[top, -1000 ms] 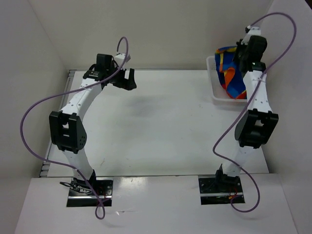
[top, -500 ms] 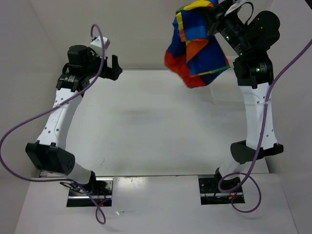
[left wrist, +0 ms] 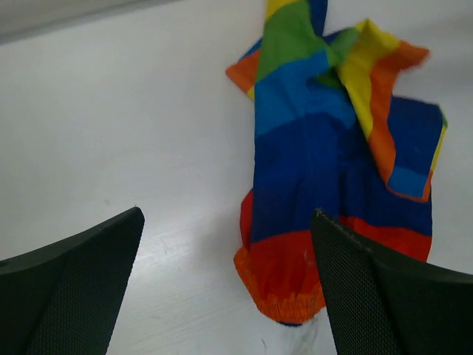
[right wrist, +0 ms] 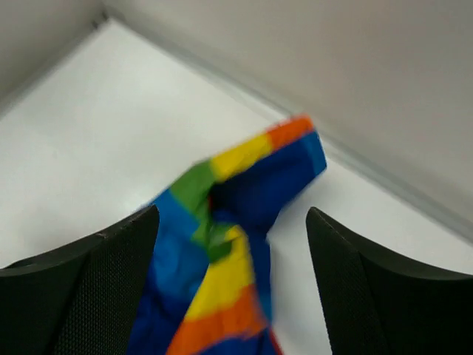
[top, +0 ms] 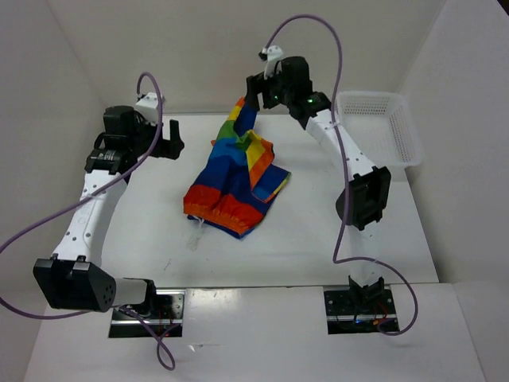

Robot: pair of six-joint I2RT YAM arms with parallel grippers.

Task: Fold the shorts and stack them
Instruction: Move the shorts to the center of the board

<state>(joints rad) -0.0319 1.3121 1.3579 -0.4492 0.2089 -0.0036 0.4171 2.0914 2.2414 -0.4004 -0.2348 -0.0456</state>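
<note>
The rainbow-striped shorts [top: 231, 179] lie crumpled on the white table, slightly left of centre. One striped end still rises toward the back. My right gripper [top: 253, 94] hovers over that raised end. In the right wrist view it [right wrist: 233, 211] stands open, with the blurred shorts [right wrist: 222, 274] below its fingers and not pinched. My left gripper [top: 169, 139] is open to the left of the shorts, above the table. In the left wrist view the left gripper [left wrist: 228, 214] faces the shorts [left wrist: 310, 148], whose red and orange hem lies near its right finger [left wrist: 384, 296].
A white mesh basket [top: 402, 127] stands at the back right of the table, against the wall. Walls close the table in at the back and on both sides. Purple cables loop over both arms.
The right arm lifted the shorts out of the basket, swung them left to the table's middle and opened its jaws. The shorts now rest on the table. The left arm shifted slightly.
</note>
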